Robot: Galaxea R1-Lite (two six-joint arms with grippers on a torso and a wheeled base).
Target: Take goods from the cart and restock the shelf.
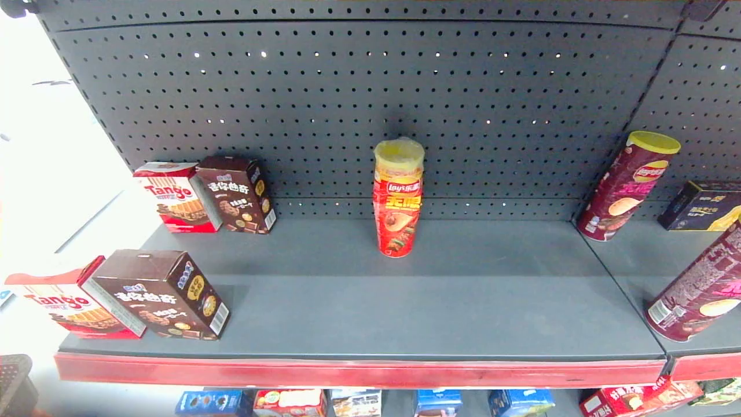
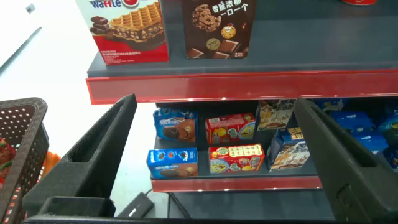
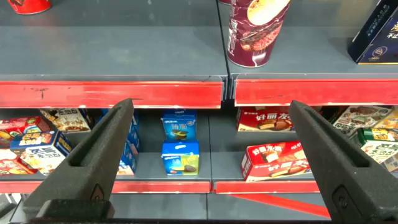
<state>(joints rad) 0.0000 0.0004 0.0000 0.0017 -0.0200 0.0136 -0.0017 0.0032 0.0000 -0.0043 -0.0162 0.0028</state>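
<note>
Beyond the left fingers (image 2: pixel 93 155), the waffle box (image 2: pixel 127 28) and cookie box (image 2: pixel 217 28) lose their tops to the picture's edge; the basket (image 2: pixel 22 143) beside one finger is cut off too.

The shelf (image 1: pixel 359 301) looks like matt, smooth grey painted metal, and its perforated back panel (image 1: pixel 347 104) the same. A glossy red plastic strip (image 1: pixel 359 372) lines the front edge. The red canister (image 1: pixel 397 202) has a shiny printed wrap and a translucent plastic lid (image 1: pixel 399 152). The brown box (image 1: pixel 165 295) is glossy printed cardboard.
</note>
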